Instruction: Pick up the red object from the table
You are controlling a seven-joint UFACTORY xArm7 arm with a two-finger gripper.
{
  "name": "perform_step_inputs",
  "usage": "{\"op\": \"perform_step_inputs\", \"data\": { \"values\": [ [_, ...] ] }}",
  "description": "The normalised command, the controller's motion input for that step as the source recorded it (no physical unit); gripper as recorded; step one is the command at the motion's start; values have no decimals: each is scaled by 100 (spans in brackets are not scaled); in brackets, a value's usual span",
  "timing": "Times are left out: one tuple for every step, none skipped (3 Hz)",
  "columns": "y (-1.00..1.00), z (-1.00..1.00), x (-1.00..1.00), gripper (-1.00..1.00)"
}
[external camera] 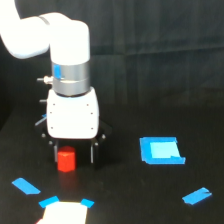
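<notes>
The red object [65, 160] is a small red-orange block standing on the black table [130, 195] at the exterior view's left. My gripper [75, 158] hangs straight down from the white arm [72, 112] and sits low over the block. Its dark fingers [93, 152] stand wide apart, one on each side of the block. The block is nearer the finger at the view's left, and a gap shows between it and the other finger. The gripper is open, and whether a finger touches the block I cannot tell.
A blue rectangular patch [160, 151] lies to the right of the gripper in the exterior view. Blue tape strips lie at the front left [26, 186], front right [196, 196] and front centre [65, 202], beside a bright white patch [64, 214]. A dark curtain [160, 45] closes the back.
</notes>
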Motion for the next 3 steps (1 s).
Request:
{"op": "perform_step_inputs", "data": {
  "values": [
    [9,-23,43,-99],
    [-17,42,63,-100],
    [-24,100,68,-100]
  ]
}}
